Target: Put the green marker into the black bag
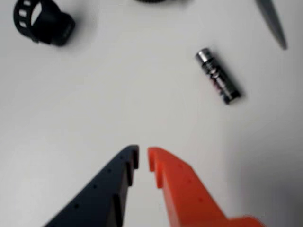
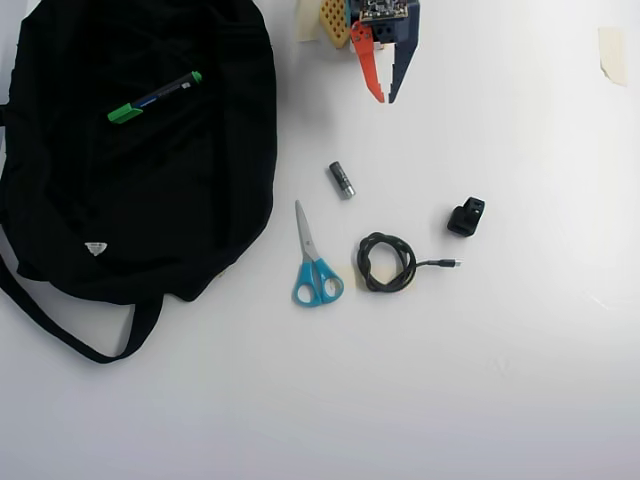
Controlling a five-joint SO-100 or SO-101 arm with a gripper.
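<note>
The green marker [image 2: 155, 97] lies on top of the black bag [image 2: 130, 200], near the bag's upper part in the overhead view, tilted with its green cap at the lower left. The big floppy bag fills the left side, with a white label [image 2: 95, 248] and a strap [image 2: 70, 335] trailing below. My gripper [image 2: 385, 98] is at the top centre, well right of the bag, its orange and dark fingers nearly together with nothing between them. In the wrist view the gripper [image 1: 143, 153] hovers over bare white table; marker and bag are out of that view.
A short grey cylinder [image 2: 342, 180] [image 1: 218, 76] lies below the gripper. Blue-handled scissors [image 2: 314, 260], a coiled black cable [image 2: 388, 263] and a small black clip [image 2: 466, 216] [image 1: 42, 21] lie mid-table. Tape [image 2: 611, 52] sticks at the upper right.
</note>
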